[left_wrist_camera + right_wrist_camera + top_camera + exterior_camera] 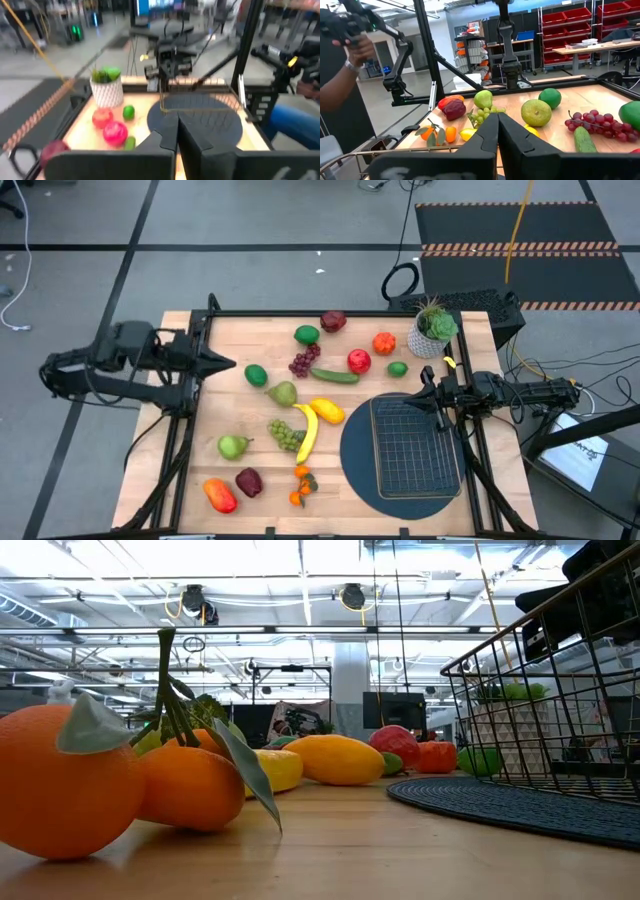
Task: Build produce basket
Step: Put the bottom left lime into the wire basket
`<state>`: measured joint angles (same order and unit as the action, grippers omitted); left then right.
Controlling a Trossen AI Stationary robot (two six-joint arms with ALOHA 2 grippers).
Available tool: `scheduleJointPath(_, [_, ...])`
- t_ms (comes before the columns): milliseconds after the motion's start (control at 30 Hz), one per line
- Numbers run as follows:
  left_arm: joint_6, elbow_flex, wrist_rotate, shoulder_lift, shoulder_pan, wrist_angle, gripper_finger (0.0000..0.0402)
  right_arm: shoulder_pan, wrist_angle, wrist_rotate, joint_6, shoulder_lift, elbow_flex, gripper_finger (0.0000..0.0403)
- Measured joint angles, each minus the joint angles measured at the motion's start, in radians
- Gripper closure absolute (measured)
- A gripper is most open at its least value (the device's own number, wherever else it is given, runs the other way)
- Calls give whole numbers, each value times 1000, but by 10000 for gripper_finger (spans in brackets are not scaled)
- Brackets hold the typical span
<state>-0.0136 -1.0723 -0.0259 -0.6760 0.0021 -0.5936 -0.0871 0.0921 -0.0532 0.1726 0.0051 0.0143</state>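
R claw (432, 395) clenched, empty | basket (415, 445) just beside, on mat | L claw (228, 363) clenched, produce (310, 415) near

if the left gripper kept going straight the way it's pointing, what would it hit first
The left gripper, shut, points across the table toward the right arm. The lime lies just beside that line but well below it, so the gripper may pass over it and the cucumber; what it would hit first is unclear.

Pale wooden bench (200, 430) carries scattered plastic produce (300, 430), a white-potted green plant (432, 330) and a dark round mat (355, 450).
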Motion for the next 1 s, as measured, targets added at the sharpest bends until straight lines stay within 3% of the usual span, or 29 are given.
scheduleJointPath(200, [17,-311,20,-224,-1,-251,392,0,8,3,-1,0,0,403])
scheduleJointPath(367, [75,-353,55,-329,-6,-243,392,0,9,57,5,0,0,403])
scheduleJointPath(600, [-4,-198,160,-398,-21,-131,392,0,8,83,27,0,2,403])
scheduleJointPath(833, [21,91,170,-390,-93,214,392,0,-26,110,43,39,57,403])
scheduleJointPath(1000, [112,117,211,-387,-63,344,392,0,-87,169,-37,145,208,403])
